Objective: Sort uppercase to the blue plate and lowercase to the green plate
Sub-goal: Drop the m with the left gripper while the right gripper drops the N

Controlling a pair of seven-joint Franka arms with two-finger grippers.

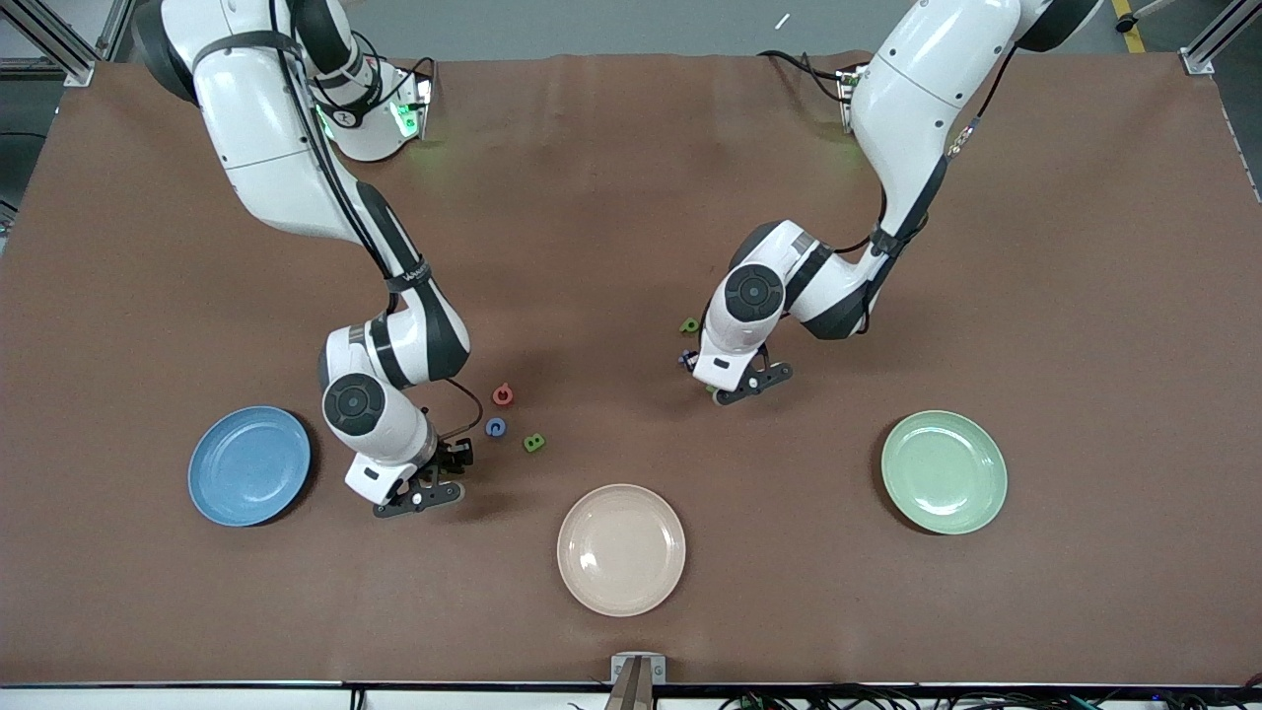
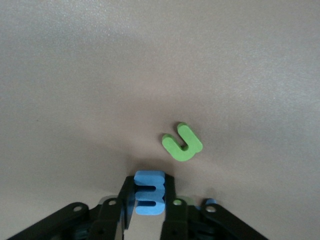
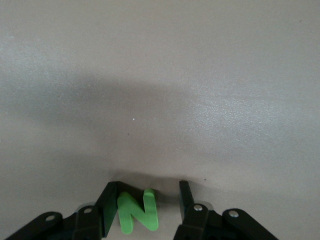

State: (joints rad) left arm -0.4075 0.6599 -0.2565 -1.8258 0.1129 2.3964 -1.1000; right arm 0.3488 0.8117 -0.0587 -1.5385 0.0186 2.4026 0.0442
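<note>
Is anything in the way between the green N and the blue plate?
No, nothing visible stands between them. The green N sits on the table between the right hand's fingers, about a plate's width from the blue plate.

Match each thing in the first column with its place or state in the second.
Things:
1. blue m-like letter
2. green capital N
3. cream plate
4. green small n

Places or states:
A. between the fingers of the right pincer, not yet clamped
B. clamped in the left pincer
C. lying loose near the left pincer
D. empty, nearest to the front camera

Pairs: 1-B, 2-A, 3-D, 4-C
</note>
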